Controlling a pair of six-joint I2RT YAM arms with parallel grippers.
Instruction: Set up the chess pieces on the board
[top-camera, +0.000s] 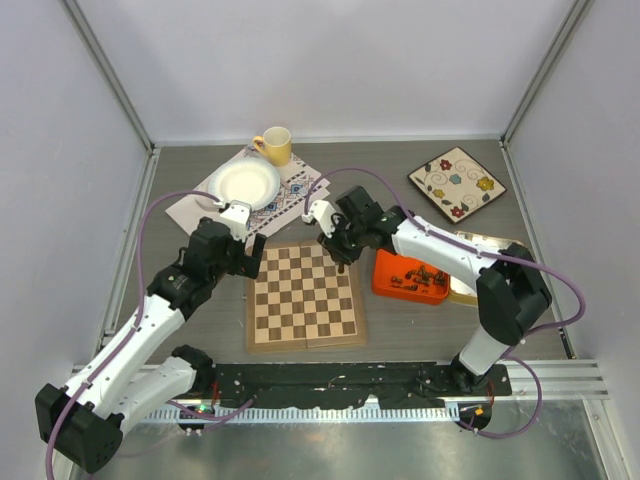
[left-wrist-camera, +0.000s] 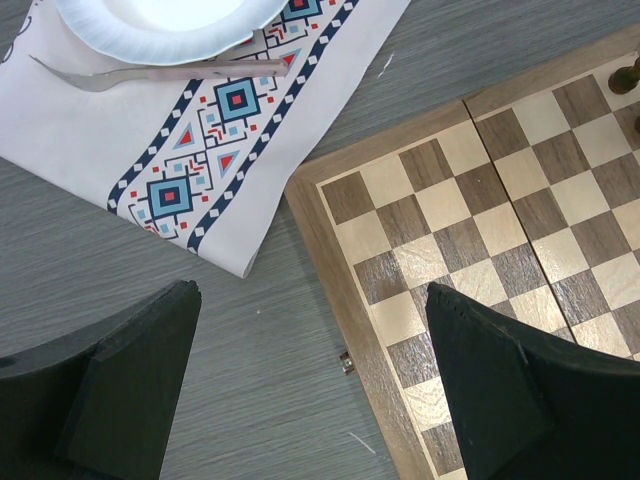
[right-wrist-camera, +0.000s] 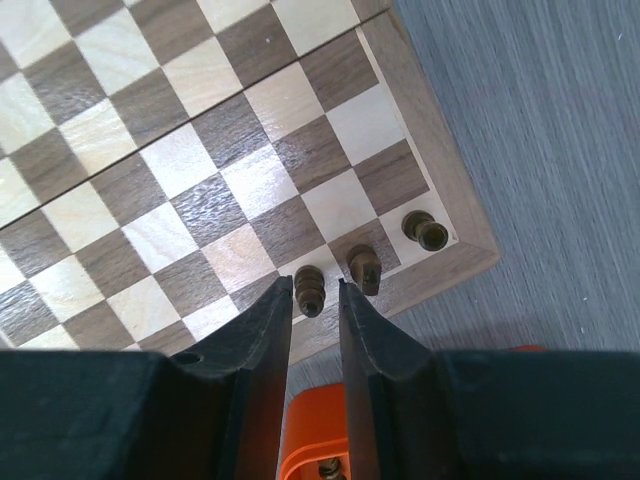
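Dark piece (right-wrist-camera: 311, 292) stands upright on the board's (right-wrist-camera: 200, 150) edge row, lower centre of the right wrist view, straight between the right pincer's (right-wrist-camera: 314, 285) narrowly parted tips; whether it is gripped I cannot tell.

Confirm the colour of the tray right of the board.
Orange tray; the top external view shows it best.

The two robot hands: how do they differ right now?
The left hand is spread wide, holding nothing; the right hand is nearly closed around a dark chess piece, though whether it grips is unclear. The left hand hangs over the board border and the table; the right hand is at the board's edge row, beside two other dark pieces. Both are black and point down.
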